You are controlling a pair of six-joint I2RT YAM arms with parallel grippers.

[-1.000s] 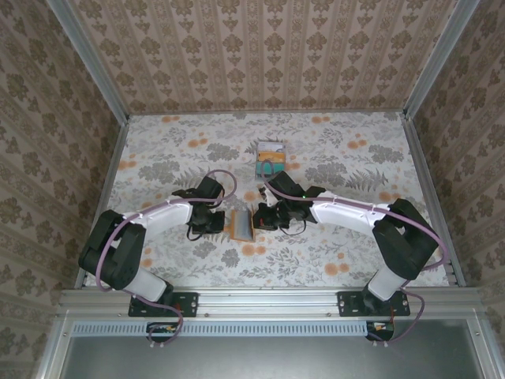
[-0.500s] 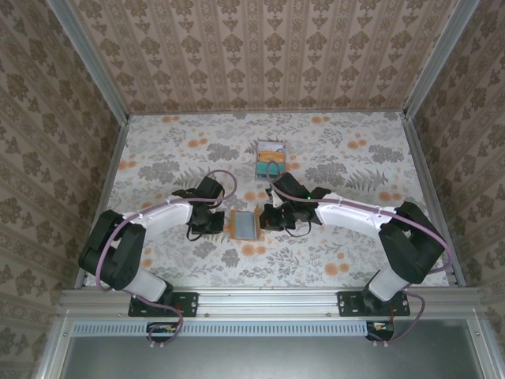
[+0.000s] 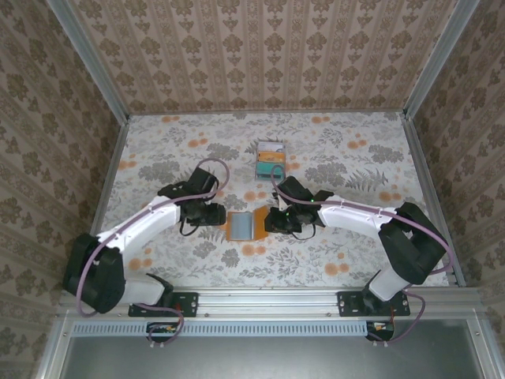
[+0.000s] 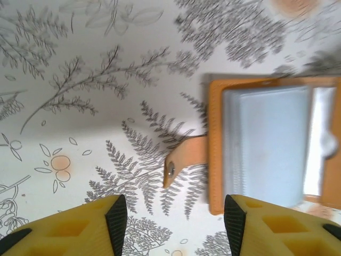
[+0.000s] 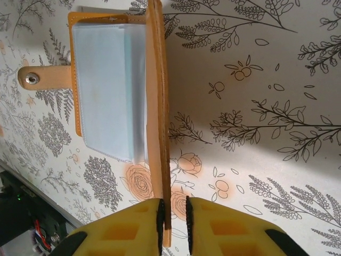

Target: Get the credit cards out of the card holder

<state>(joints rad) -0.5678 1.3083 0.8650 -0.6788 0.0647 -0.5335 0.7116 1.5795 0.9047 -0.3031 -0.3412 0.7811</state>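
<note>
Loosely, right fingers (image 5: 133, 229) straddle the card holder (image 5: 106, 90) flap (image 5: 157, 106); left fingers (image 4: 80, 224) gape empty beside its strap (image 4: 186, 157).

Overhead from behind, far; wrist cams close, sharing card holder (image 4: 266, 149) (image 5: 106, 90).

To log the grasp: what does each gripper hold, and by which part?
Right gripper: the card holder's raised orange cover edge sits between its jaws, a gap showing; grip cannot be told. Left gripper: nothing.

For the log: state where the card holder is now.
Top view: the card holder sits open mid-table, between the left claw and right claw.
</note>
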